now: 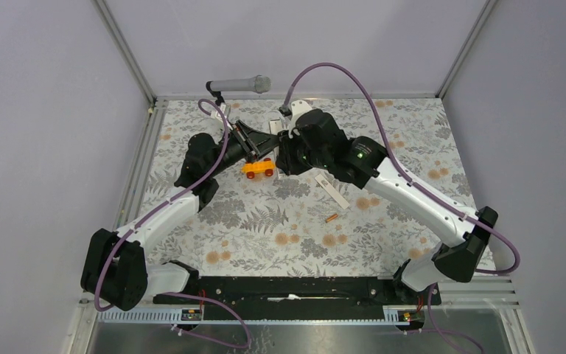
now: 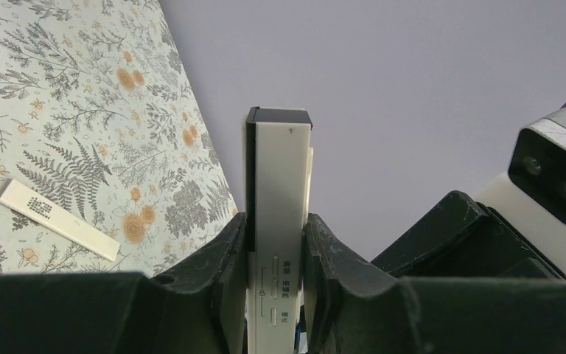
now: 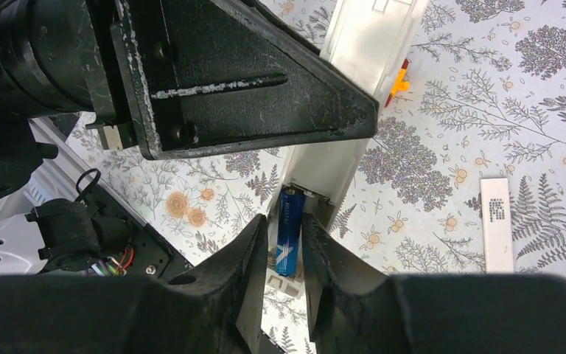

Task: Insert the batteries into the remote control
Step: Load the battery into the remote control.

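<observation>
left wrist view: the left gripper (image 2: 276,230) is clamping the remote control (image 2: 280,184) between narrow fingers. it is holding the slim white bar up off the floral table cloth (image 2: 81,110), button side facing the camera. the bar is looking like smooth, hard plastic with square edges and a dark end cap. the back cover (image 2: 59,219), a flat white strip with a printed patch, is lying on the cloth to the left of the remote control, well apart from it.

right wrist view: the right gripper (image 3: 284,221) is around the blue battery (image 3: 289,232), a glossy little cylinder, with its fingers part open. it is reaching for the cell in the open bay at the near end of the remote control. the cell is sitting partly in the bay, but i am not judging it seated yet.

top view: the orange battery (image 1: 332,218) is lying on the cloth nearer the arm bases than the remote control, well apart and untouched. the orange toy car (image 1: 258,168) is sitting just beside the remote control. so i am judging the job under half done: one cell is going in, and the other cell and the cover are left.
</observation>
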